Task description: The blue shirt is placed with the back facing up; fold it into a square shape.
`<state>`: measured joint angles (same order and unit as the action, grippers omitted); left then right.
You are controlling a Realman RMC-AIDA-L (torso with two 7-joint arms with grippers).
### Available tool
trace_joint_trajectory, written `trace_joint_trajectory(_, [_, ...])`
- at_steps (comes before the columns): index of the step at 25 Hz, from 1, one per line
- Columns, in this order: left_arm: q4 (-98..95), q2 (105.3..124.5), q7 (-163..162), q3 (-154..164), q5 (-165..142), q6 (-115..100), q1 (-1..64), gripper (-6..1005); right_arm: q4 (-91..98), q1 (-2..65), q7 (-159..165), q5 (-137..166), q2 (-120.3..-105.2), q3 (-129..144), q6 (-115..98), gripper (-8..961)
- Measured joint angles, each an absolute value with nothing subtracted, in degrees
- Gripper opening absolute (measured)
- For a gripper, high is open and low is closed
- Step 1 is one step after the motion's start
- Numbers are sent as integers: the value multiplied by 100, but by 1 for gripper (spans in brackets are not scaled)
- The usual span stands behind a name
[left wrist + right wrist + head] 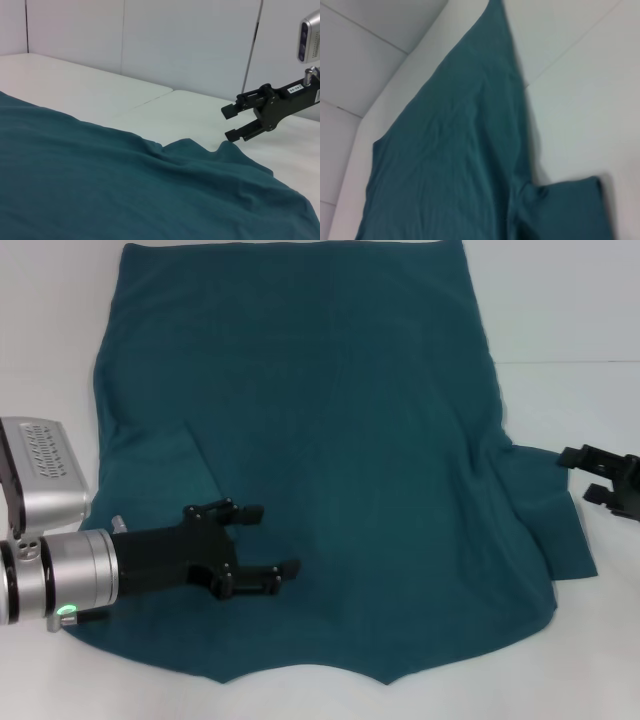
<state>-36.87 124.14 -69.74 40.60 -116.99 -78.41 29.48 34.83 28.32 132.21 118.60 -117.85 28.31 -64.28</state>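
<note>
1. Left end effector (pixel 268 538): matte black, two slim linked fingers with small silver screws at the pivots.
2. Behind it, a brushed silver cylindrical wrist with black seam rings and a small green light glowing on its near side.
3. On the wrist, a silver rounded camera housing with a perforated grille face.
4. Right end effector (pixel 231 122): same black linkage build, white label with small dark print on its body, silver camera block above.

from my right wrist i see the blue shirt (pixel 450 150) spread flat on the white desk (pixel 580 100), plain side up, with soft wrinkles running along its length. one short sleeve (pixel 565 205) sticks out sideways from the body onto the bare desk. a thin seam line crosses the desk beside it.
</note>
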Motion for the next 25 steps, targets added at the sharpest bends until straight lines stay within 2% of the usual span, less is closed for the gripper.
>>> trace_joint_trajectory(6, [-3683,12419,-6963,4040,-11698,-7844,2945,898,3480,2878,13224,11855,-11916,2831,-6296,887])
trace_joint_trajectory(25, [-3682,12410,-6970,4048,-11697,-7809,2936,891,3190,2939,13165,11832,-11946,2812,-6139,877])
